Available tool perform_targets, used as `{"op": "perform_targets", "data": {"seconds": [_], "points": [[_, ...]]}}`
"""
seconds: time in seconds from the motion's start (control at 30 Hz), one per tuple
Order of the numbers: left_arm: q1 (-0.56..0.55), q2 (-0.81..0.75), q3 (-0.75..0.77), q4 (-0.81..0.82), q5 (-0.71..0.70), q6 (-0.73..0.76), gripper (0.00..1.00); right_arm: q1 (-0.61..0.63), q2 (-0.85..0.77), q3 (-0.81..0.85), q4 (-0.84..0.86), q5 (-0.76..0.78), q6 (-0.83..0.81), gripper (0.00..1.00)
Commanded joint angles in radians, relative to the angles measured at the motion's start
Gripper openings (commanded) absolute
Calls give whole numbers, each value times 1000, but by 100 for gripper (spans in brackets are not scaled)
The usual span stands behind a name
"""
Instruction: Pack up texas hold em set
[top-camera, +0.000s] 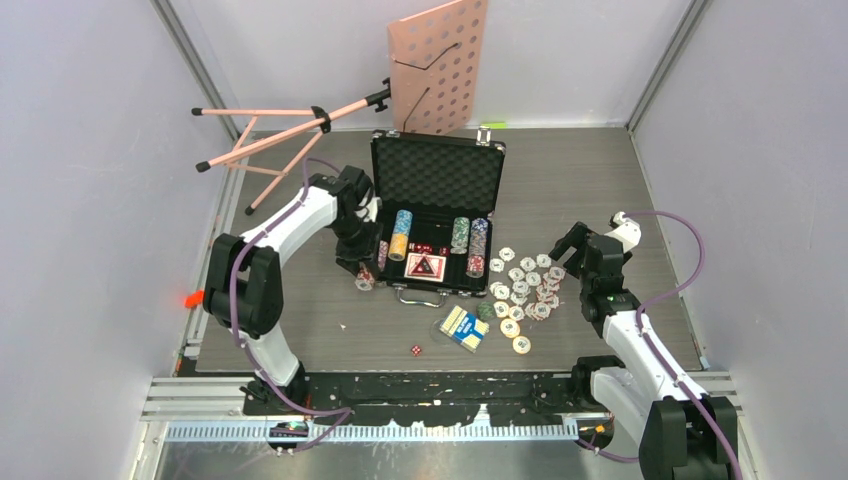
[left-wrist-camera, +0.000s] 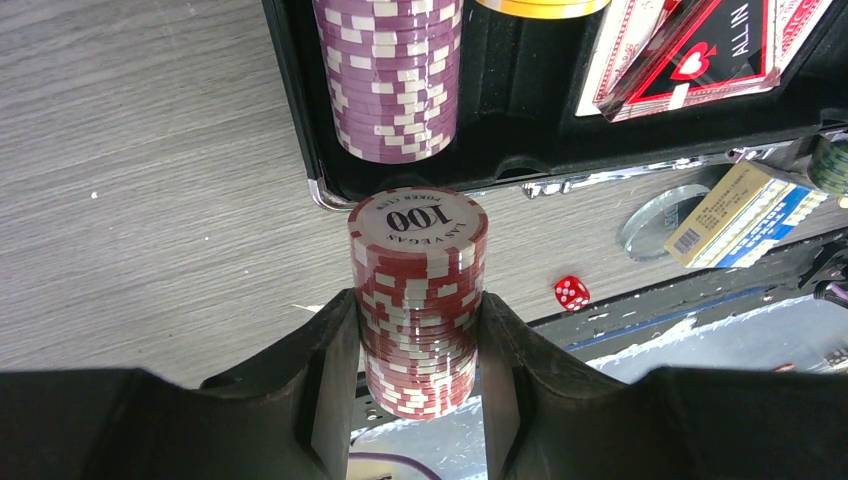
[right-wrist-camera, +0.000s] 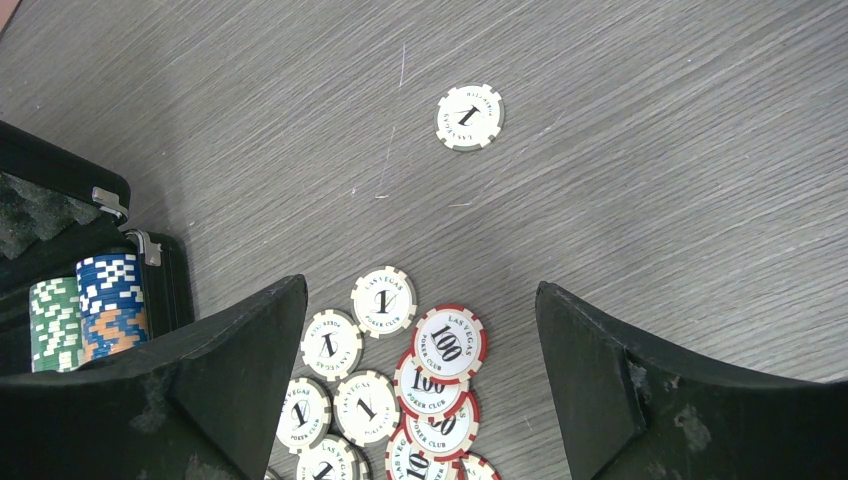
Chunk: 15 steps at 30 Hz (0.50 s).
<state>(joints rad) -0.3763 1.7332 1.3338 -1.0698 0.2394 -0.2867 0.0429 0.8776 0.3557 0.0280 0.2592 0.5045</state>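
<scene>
The black case (top-camera: 438, 172) lies open mid-table, with rows of chips, cards and dice in its tray. At its front left corner my left gripper (top-camera: 362, 272) is shut on a stack of red chips (left-wrist-camera: 417, 250), its top chip marked 100. The stack hangs just outside the case rim (left-wrist-camera: 300, 150), next to a purple chip row (left-wrist-camera: 390, 70). My right gripper (right-wrist-camera: 420, 288) hangs open over loose white and red chips (right-wrist-camera: 440, 345) scattered to the right of the case (top-camera: 525, 285). A card deck box (top-camera: 464, 328) and a red die (top-camera: 415, 350) lie near the front.
A pink perforated music stand (top-camera: 440, 65) leans at the back wall, and its tripod legs (top-camera: 270, 135) stretch to the left. A clear round disc (left-wrist-camera: 662, 215) lies beside the card box. A single white chip (right-wrist-camera: 469, 117) lies apart from the pile.
</scene>
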Motion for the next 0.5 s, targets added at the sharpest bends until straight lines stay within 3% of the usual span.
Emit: {"op": "perform_targets", "data": {"seconds": [0.0, 0.47], "points": [[5, -58, -12, -10, 25, 7, 0, 0, -8, 40, 24, 3, 2, 90], [5, 3, 43, -7, 13, 9, 0, 1, -12, 40, 23, 2, 2, 90]]}}
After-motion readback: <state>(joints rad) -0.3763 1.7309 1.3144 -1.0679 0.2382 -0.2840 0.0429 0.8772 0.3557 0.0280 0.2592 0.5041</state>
